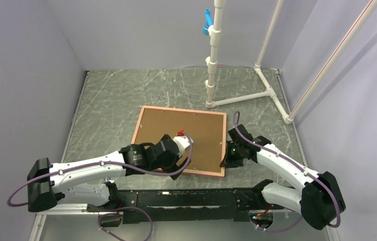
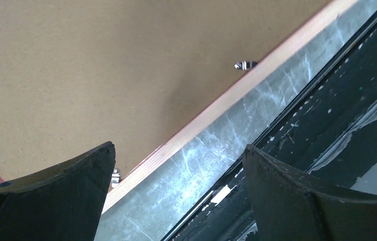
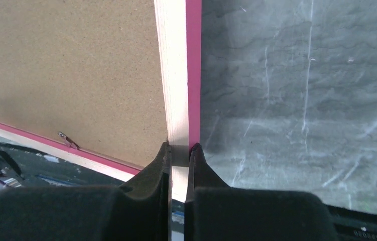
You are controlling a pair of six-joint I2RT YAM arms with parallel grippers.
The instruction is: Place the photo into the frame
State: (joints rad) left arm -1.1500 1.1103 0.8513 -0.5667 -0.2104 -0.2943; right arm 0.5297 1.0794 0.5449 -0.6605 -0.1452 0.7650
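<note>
The frame (image 1: 186, 110) lies back side up in the middle of the table, with the brown backing board (image 1: 201, 133) inside its salmon border. The photo is not visible in any view. My right gripper (image 1: 225, 161) is shut on the frame's right rail (image 3: 178, 75) near its front corner, one finger on each side of the rail (image 3: 179, 146). My left gripper (image 1: 175, 159) hovers open and empty over the frame's near edge (image 2: 256, 78), with its jaws wide apart (image 2: 179, 148). Small metal tabs (image 2: 245, 65) sit along the board's edge (image 3: 68, 139).
A white PVC pipe stand (image 1: 215, 60) rises behind the frame, its legs spreading to the back right. A black rail (image 1: 186, 196) runs along the table's near edge. Grey walls close the left, back and right sides of the marbled table (image 1: 111, 100).
</note>
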